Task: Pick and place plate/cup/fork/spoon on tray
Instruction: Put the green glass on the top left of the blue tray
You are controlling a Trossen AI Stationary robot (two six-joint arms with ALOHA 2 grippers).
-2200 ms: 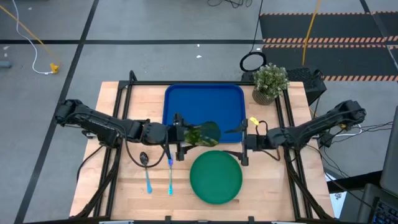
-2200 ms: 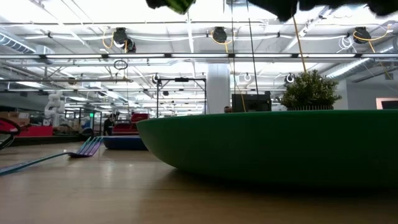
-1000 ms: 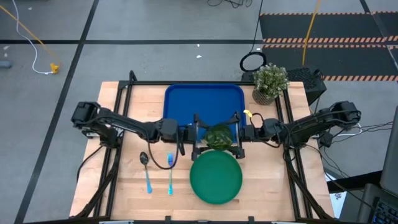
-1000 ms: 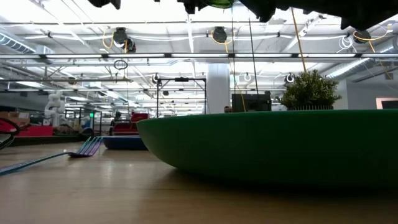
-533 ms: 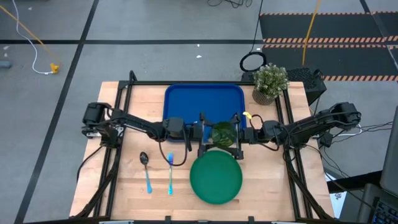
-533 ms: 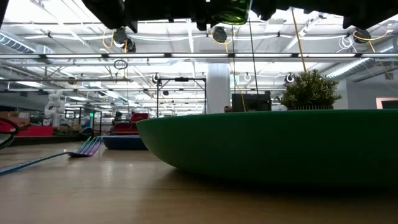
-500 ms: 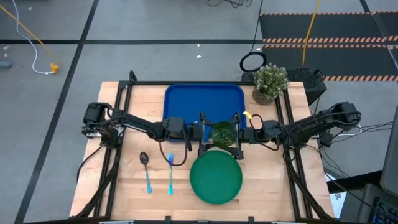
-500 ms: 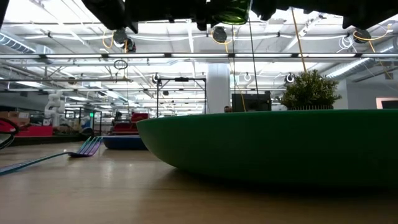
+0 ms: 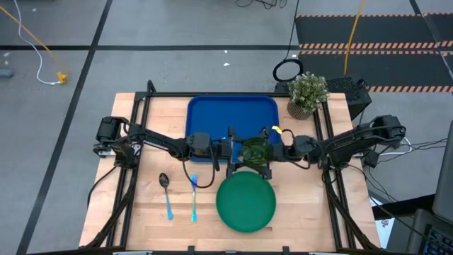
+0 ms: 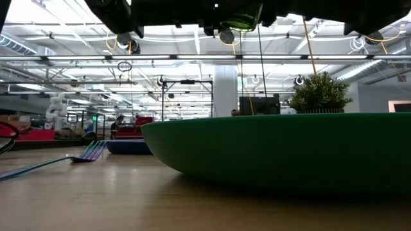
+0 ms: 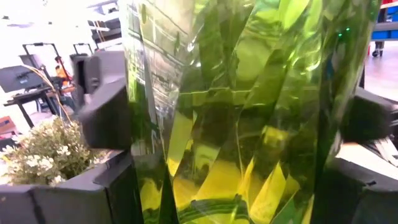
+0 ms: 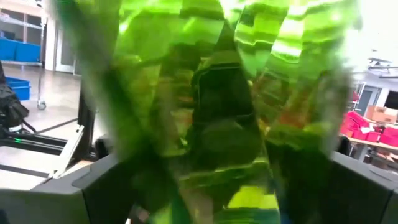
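The translucent dark-green cup (image 9: 253, 150) hangs upright above the near right part of the blue tray (image 9: 212, 113). My left gripper (image 9: 246, 151) reaches in level from the left and is shut on it. My right gripper (image 9: 257, 151) comes level from the right and is open, its fingers (image 12: 93, 186) standing on either side of the same cup (image 12: 217, 112). The low view shows only the cup's bottom (image 10: 239, 18) at its top edge. The green plate (image 9: 245, 203) rests flat on the wood near the front. The spoon (image 9: 165, 193) and fork (image 9: 194, 198) lie left of it. My left gripper pinches the cup's side wall (image 11: 140, 124) between its two fingers (image 11: 106, 118), coming level from the table's left. The cup stands upright in the hold, lifted clear of the tray. My right gripper's fingers flank the cup, but I cannot tell whether they touch it.
A potted plant (image 9: 306, 93) stands at the table's far right corner, beside the tray. Black frame rails (image 9: 134, 120) run along the table's left and right sides. Bare wood lies between the plate and the cutlery.
My left gripper has carried the cup a little toward the table's right edge and downward. The cup has been turned upright and its bottom now shows lower in the low view.
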